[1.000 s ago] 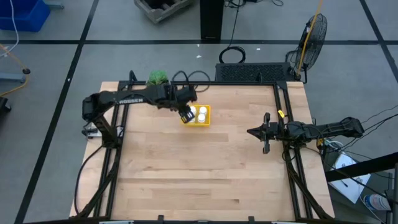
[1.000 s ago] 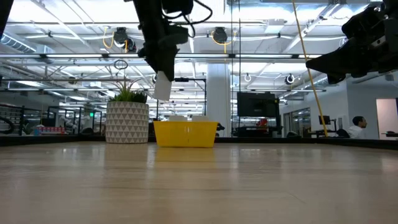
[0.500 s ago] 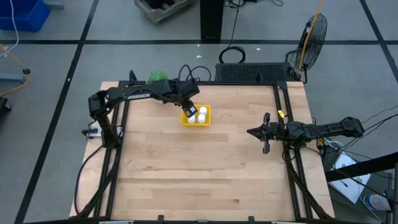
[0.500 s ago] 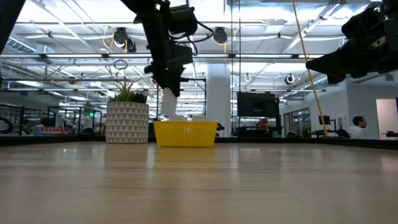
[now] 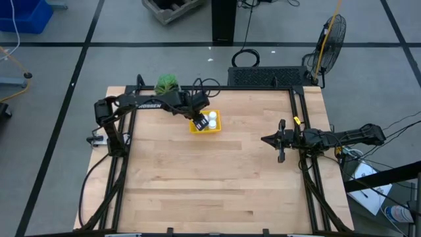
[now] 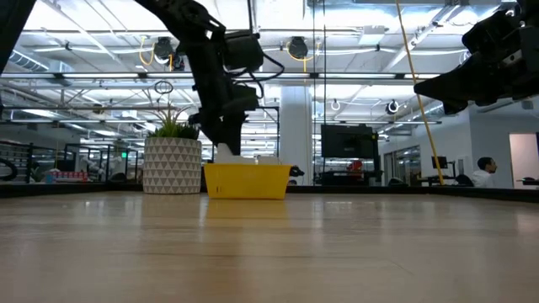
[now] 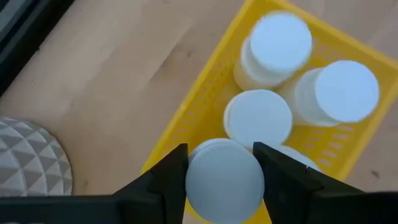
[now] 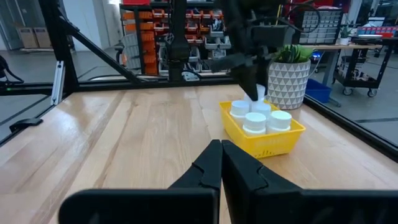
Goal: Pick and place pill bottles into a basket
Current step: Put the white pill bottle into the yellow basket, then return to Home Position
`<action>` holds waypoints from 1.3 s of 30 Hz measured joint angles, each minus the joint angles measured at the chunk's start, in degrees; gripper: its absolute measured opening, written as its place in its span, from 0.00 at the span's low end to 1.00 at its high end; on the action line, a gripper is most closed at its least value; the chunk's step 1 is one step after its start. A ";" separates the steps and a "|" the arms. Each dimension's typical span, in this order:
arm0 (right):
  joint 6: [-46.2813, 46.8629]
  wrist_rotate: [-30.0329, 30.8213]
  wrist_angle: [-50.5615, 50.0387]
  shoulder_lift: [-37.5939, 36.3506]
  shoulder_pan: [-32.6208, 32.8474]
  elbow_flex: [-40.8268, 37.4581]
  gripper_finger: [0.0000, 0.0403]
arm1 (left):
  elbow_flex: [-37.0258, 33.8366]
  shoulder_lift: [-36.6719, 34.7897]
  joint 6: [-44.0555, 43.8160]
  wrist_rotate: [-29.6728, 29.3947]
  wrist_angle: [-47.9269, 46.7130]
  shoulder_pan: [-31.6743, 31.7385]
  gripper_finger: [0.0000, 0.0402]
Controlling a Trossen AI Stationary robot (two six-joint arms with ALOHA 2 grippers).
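Observation:
The yellow basket [image 5: 212, 127] stands at the far middle of the table, beside the white plant pot [image 5: 166, 83]. It also shows in the low view [image 6: 246, 181] and in the right wrist view [image 8: 273, 142]. Several white pill bottles [image 7: 280, 46] stand upright in it on their bases. My left gripper [image 5: 197, 120] is over the basket's left end, shut on one more pill bottle [image 7: 225, 180]. My right gripper [image 5: 279, 140] is shut and empty near the table's right edge. My left gripper pinches the pill bottle at its cap [image 7: 225, 163] between its two fingers [image 7: 168, 180]. The fingers come from above, pointing down. The bottle is upright, its lower part inside the basket's walls [image 6: 226, 151]. Whether it stands on the basket's floor, I cannot tell.
The plant pot [image 6: 173, 164] stands just left of the basket. Bare wooden tabletop [image 5: 210, 178] lies between the basket and the near edge. Black frame rails [image 5: 306, 178] run along the table's left and right sides.
My left gripper has gone down over the basket with the pill bottle. The bottle hung clear above the basket's rim a second ago. Now its lower part is sunk behind the basket's wall. The gripper has stayed shut on it.

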 joint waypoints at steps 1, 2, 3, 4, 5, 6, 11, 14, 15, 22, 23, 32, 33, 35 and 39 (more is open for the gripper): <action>0.00 0.00 0.00 0.00 0.00 0.00 0.00 | -0.55 0.01 -0.16 0.00 0.90 0.00 0.42; 0.00 0.00 0.00 0.00 0.02 0.00 0.00 | -0.96 0.01 -0.24 -0.02 1.40 0.02 0.41; 0.00 0.00 0.01 0.00 0.00 0.00 0.00 | -1.30 0.01 -0.38 0.00 1.56 0.02 0.41; 0.00 0.00 0.01 0.00 0.00 0.01 0.00 | -1.69 -0.01 -0.37 0.00 1.81 0.02 0.41; -0.01 0.00 0.00 0.00 0.00 0.01 0.00 | -2.13 -0.03 -0.37 0.00 2.63 0.02 0.41; 0.00 0.00 0.00 0.00 0.00 0.00 0.00 | -2.65 -0.09 -0.39 0.00 3.71 0.00 0.41; -0.01 0.00 0.00 0.00 0.00 0.00 0.00 | -5.13 -0.38 -1.83 2.33 7.11 0.54 0.51; 0.00 0.00 0.00 0.00 0.01 0.00 0.00 | -5.46 -0.34 -3.60 2.20 7.18 0.57 0.58; 0.00 0.00 0.00 0.00 0.00 0.01 0.00 | -5.46 -0.34 -3.88 2.12 7.16 0.55 0.60; 0.00 0.00 0.00 0.00 0.01 0.00 0.00 | -5.19 -0.60 -3.16 3.02 5.34 0.51 0.67; 0.00 0.00 0.00 0.00 0.01 0.00 0.00 | -5.15 -0.53 -2.64 3.20 4.42 0.50 0.67; 0.00 0.00 0.00 -0.02 0.01 0.01 0.00 | -4.80 -6.13 -2.97 1.45 6.08 0.78 0.67; 0.00 0.00 0.00 -0.02 0.00 0.01 0.00 | -4.80 -7.16 -2.97 1.45 6.05 0.79 0.67; 0.00 0.00 0.00 -0.02 0.00 0.00 0.00 | -4.73 -9.39 -3.22 1.45 5.47 0.79 0.67; 0.00 0.00 0.00 -0.02 0.00 0.00 0.00 | -4.76 -13.19 -8.79 1.14 1.23 -0.44 0.67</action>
